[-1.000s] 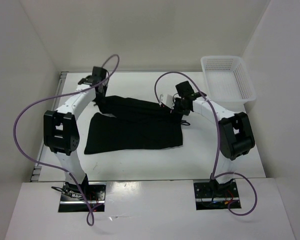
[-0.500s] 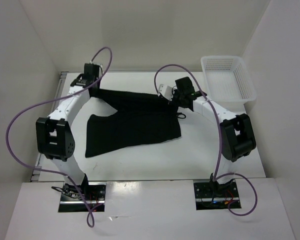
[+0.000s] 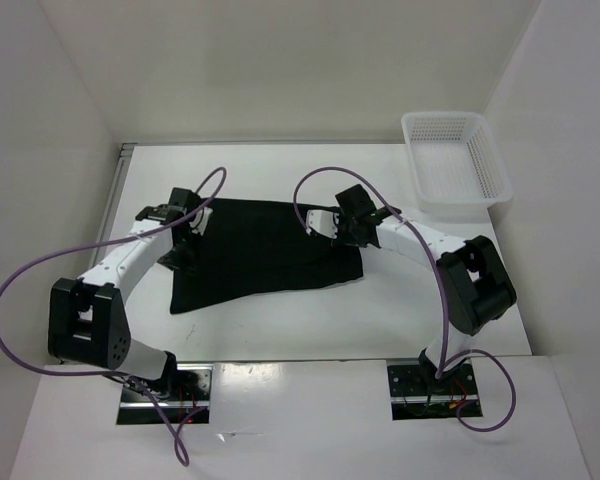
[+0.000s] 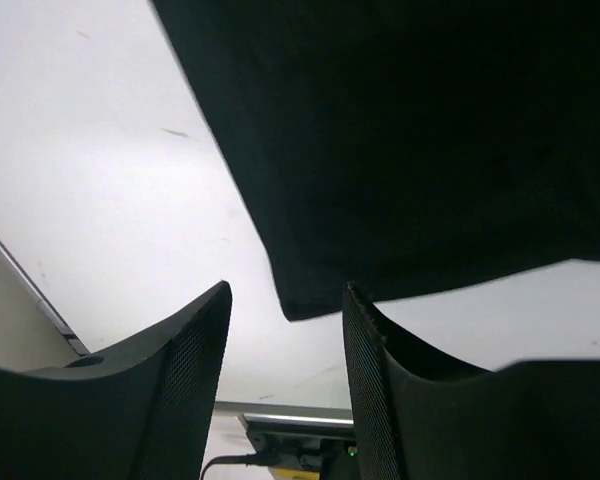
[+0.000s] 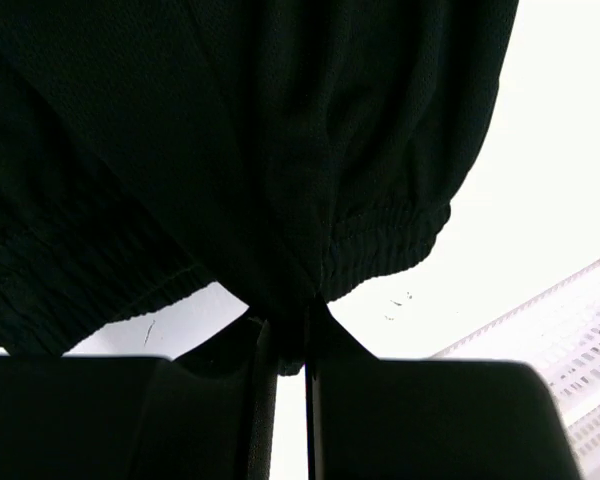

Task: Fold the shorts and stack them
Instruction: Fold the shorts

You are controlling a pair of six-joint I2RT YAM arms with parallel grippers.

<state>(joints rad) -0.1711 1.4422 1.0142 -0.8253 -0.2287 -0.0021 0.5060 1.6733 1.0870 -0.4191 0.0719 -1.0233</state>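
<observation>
**Left end effector (image 3: 180, 245) parted and empty; right end effector (image 3: 346, 232) pinched on the shorts (image 3: 270, 255)**

Seen from its own wrist camera, the left end effector (image 4: 287, 300) has its two black fingers (image 4: 170, 390) standing well apart with nothing between them. A corner of the shorts (image 4: 410, 130) lies on the white counter (image 4: 100, 180) just beyond the gap and is not gripped. From above, this end effector sits at the left edge of the garment.

The right end effector (image 5: 280, 345) has its fingers drawn almost together. A gathered bit of black fabric by the elastic waistband is caught in the narrow slit between them. From there the shorts (image 5: 230, 130) spread out away from the camera. The overhead view places this grip at the far right corner of the garment.

The shorts lie spread flat in the middle of the counter (image 3: 280, 320), between the two arms. They form a wide dark patch whose near edge slopes down toward the left. The far edge runs roughly straight between the two end effectors.

A white mesh basket (image 3: 460, 203) stands at the far right corner of the counter, well apart from the shorts. Part of its mesh wall (image 5: 580, 350) shows at the lower right of the right wrist view.
</observation>
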